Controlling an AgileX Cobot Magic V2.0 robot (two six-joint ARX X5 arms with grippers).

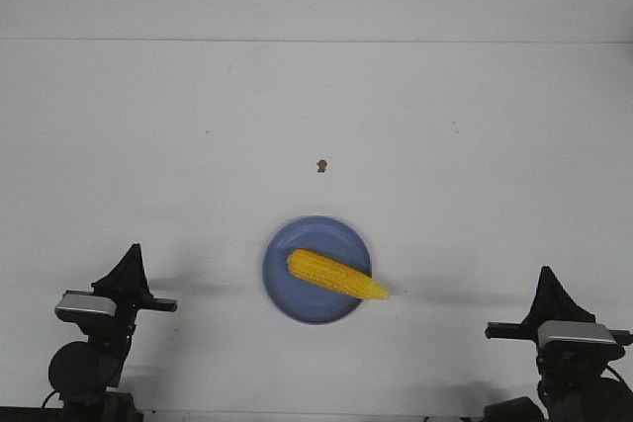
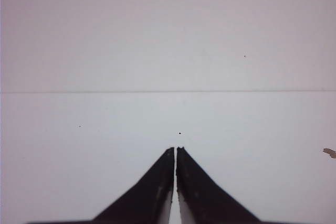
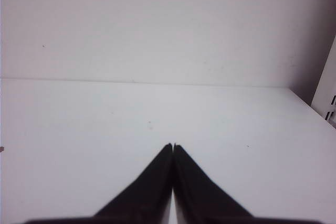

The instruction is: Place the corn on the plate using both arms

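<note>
Fingers on both of my grippers were pressed together with nothing between them: in the left wrist view the two black fingers of the left gripper (image 2: 175, 149) met at their tips with only a hairline of light showing, and in the right wrist view the right gripper (image 3: 172, 146) was drawn to the same closed point. From the front camera I saw the left gripper (image 1: 133, 254) parked near the front-left corner of the white table (image 1: 465, 116) and the right gripper (image 1: 545, 276) near the front-right corner, each well apart from the work.

Between them, toward the front edge and about mid-width, sat the round, shallow blue plate (image 1: 287, 289). My bright yellow corn cob (image 1: 337, 276) lay across it at a slant, its blunt end near the plate's middle and its tapered tip poking out past the rim on the side toward the right arm, touching or just above the table; I could not tell which. A tiny brown speck (image 1: 321, 165) lay on the table farther toward the far edge.

I judged the placing essentially done: corn resting on the plate, both arms clear. All I saw left was perhaps centring the overhanging tip.
</note>
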